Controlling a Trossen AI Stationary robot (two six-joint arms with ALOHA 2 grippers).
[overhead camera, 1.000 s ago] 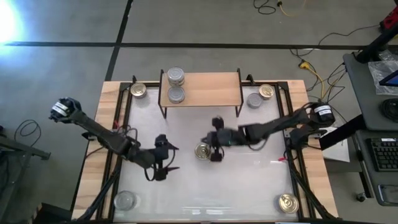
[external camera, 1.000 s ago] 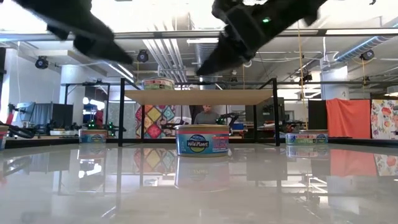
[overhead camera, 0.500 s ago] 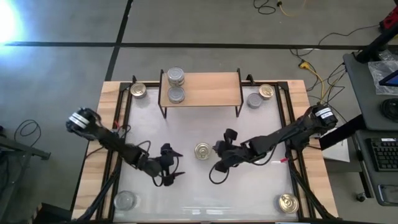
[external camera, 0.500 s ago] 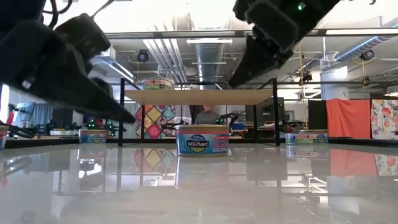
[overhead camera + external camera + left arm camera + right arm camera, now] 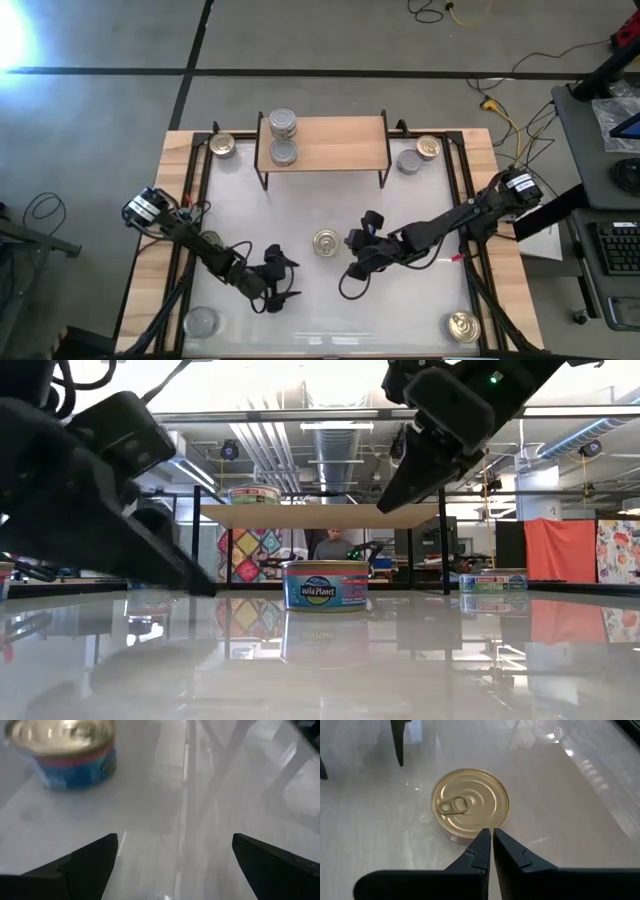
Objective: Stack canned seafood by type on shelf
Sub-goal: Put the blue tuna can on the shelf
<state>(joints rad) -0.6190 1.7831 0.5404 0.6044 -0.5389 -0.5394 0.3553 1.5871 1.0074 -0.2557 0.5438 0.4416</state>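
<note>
A gold-topped can (image 5: 325, 241) with a blue label stands on its base mid-table; the low view shows the can (image 5: 323, 584) too. My right gripper (image 5: 490, 834) is shut and hangs raised just right of it, touching nothing. My left gripper (image 5: 175, 840) is open, low over the table to the can's near left (image 5: 289, 280). The wooden shelf (image 5: 335, 143) stands at the far edge. Two silver-topped cans (image 5: 283, 123) (image 5: 284, 152) rest on its left end.
More cans stand on the table. A gold one (image 5: 222, 146) is left of the shelf, and a gold one (image 5: 428, 147) and a silver one (image 5: 408, 160) are right of it. Near the near corners are a silver one (image 5: 201, 322) and a gold one (image 5: 462, 325).
My right gripper has drawn back from beside the middle can toward the table's right and near side. My left arm has swung toward the near edge and the right, and its gripper has come down close to the table. The can has stayed in place.
</note>
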